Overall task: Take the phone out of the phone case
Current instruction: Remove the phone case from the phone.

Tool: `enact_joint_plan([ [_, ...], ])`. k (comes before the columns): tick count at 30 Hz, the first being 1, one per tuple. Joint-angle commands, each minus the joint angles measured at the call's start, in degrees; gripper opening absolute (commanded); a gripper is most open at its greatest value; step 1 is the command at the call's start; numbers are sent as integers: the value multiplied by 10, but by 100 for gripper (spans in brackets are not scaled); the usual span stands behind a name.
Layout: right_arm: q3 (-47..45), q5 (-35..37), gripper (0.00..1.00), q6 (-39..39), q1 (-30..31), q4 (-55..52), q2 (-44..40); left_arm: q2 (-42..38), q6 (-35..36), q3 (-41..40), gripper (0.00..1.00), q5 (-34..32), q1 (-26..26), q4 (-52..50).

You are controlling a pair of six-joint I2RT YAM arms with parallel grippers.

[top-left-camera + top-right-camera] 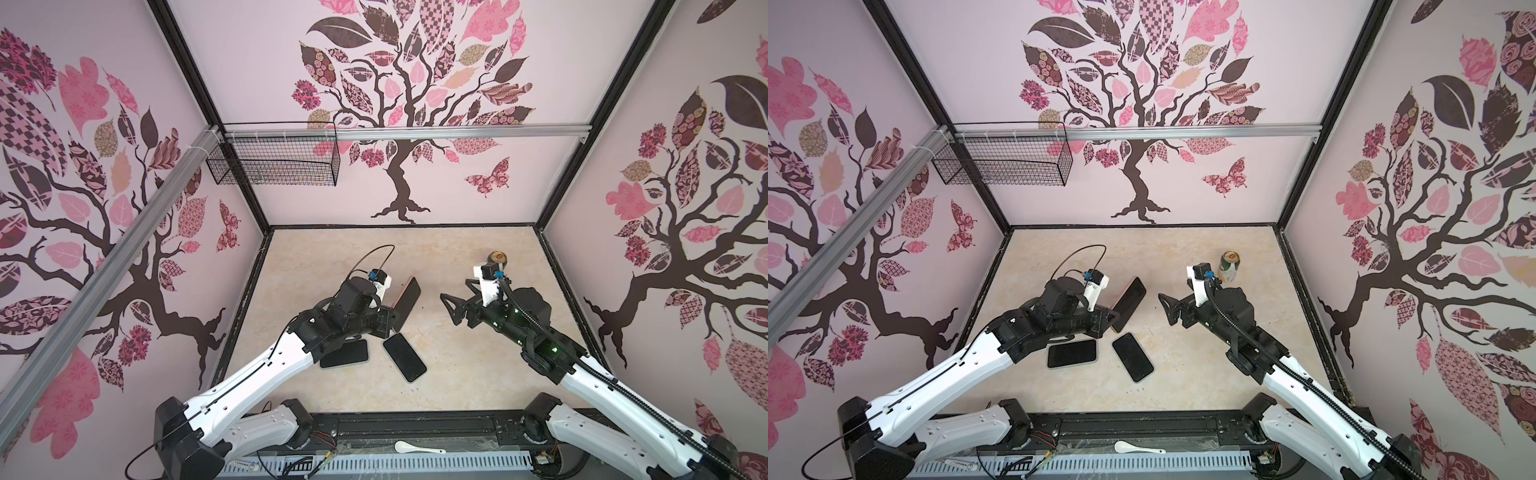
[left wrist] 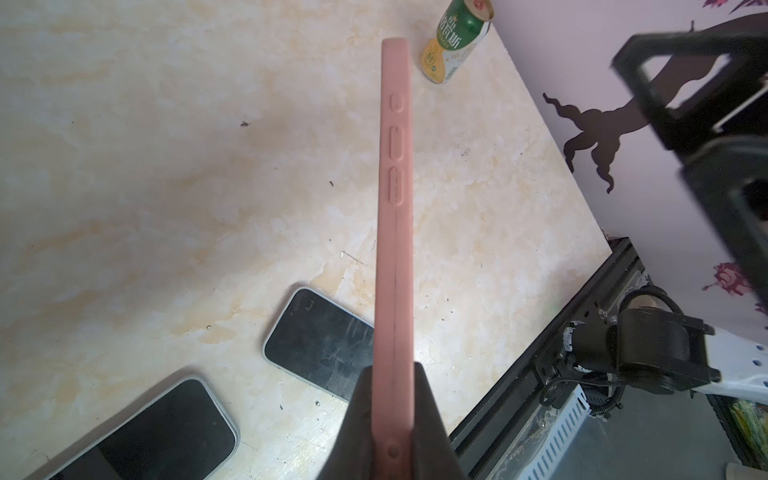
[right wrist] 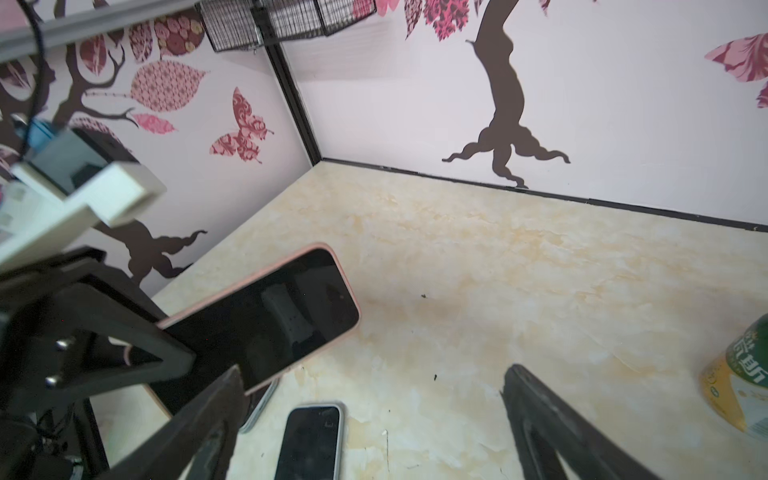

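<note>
Nearest the wrist lens, your left gripper (image 2: pixel 392 419) pinches one end of the pink phone case (image 2: pixel 395 187), held on edge above the table (image 2: pixel 166 166), with the phone (image 3: pixel 266 316) inside. Your right gripper (image 3: pixel 374 370) hangs wide open, empty. A hard tug could slip that narrow pinch, dropping everything.

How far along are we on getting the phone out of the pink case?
Done: the left gripper is shut on the pink case and holds it on edge, apparently clear of the table. In hand: the right gripper stands open, apart from the case. Left: the phone sits fully in the case with no corner peeled, so the removal itself has not begun.
</note>
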Motion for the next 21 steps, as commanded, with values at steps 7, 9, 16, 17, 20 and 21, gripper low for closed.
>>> enact_joint_plan([
  [7, 6, -160, 99, -68, -1, -40, 3, 24, 165, 75, 0, 166, 79, -83],
  [9, 9, -188, 100, -79, -1, -49, 7, 28, 205, 91, 0, 175, 80, -112],
  [16, 14, -263, 92, -113, -1, -47, 13, 45, 297, 100, 0, 279, 129, -138],
  [17, 22, -269, 92, -123, -1, -60, 13, 45, 306, 100, 0, 295, 142, -141],
  [20, 59, -287, 91, -173, -1, -130, 18, 43, 344, 99, 0, 342, 172, -156],
  [21, 72, -288, 91, -188, -1, -153, 20, 42, 361, 100, 0, 352, 176, -163],
])
